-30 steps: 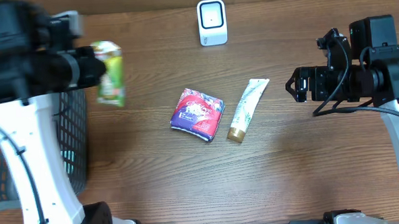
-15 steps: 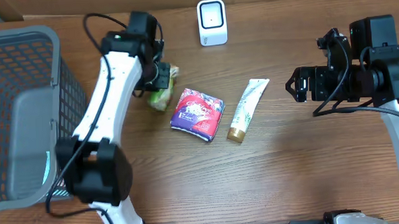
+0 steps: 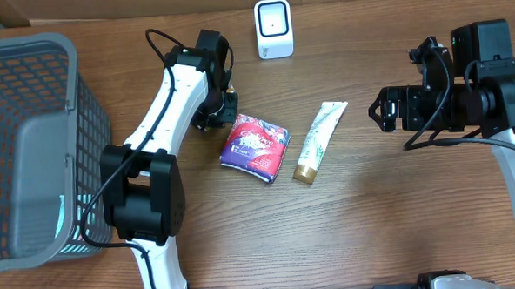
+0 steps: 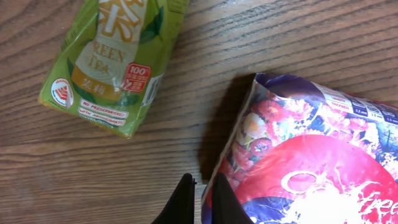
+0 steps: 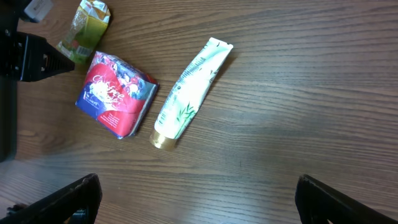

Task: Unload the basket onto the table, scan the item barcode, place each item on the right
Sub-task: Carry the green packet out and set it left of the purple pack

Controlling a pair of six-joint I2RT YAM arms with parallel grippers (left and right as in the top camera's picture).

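Lying on the desk point(image 3: 374, 226), the green tea carton point(image 4: 112, 62) is untouched by the left fingers point(image 4: 181, 202), pressed together and empty. The right fingers point(image 5: 339, 196) are parked wide, presumably for clearance.

Brown wood-grain table point(image 3: 392, 234) fills the view, grain running lengthwise; lighting even, shadows soft, tan strip point(image 3: 147, 1) along far edge
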